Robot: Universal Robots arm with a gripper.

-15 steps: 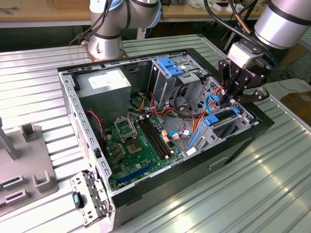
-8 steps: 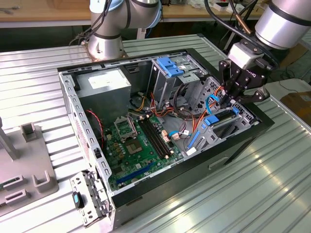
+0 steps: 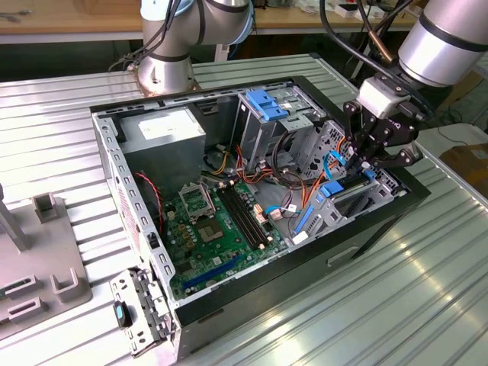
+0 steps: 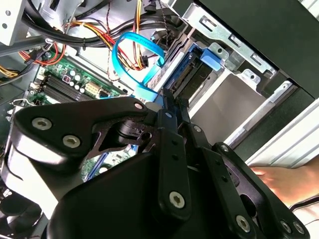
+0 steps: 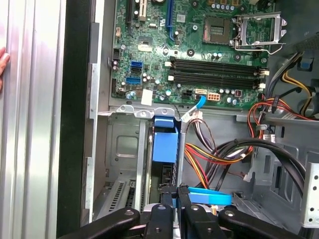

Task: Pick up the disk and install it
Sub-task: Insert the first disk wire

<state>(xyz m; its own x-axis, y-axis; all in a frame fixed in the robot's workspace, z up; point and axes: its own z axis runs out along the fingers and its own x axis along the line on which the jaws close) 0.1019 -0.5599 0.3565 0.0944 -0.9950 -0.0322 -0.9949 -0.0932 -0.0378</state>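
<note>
The disk [image 5: 164, 147], a dark body in blue carrier rails, stands on edge in a slot of the grey drive cage [image 5: 122, 149], at the corner of the open computer case on the exterior view's right. It also shows as blue rails at the cage [image 3: 333, 191] and just past the fingers [image 4: 192, 74]. My gripper [image 3: 364, 166] hangs over that cage. In both wrist views its black fingers [image 5: 177, 191] are nearly closed, with the tips [image 4: 168, 99] at the disk's near end. Something thin seems to be held between them.
A blue flat cable [image 4: 134, 45] and orange and yellow wire bundles [image 5: 209, 154] run beside the cage. The motherboard [image 3: 221, 229] and power supply [image 3: 164, 130] fill the case. A person's hand [image 4: 284, 179] rests outside the case wall. A second arm's base [image 3: 168, 69] stands behind.
</note>
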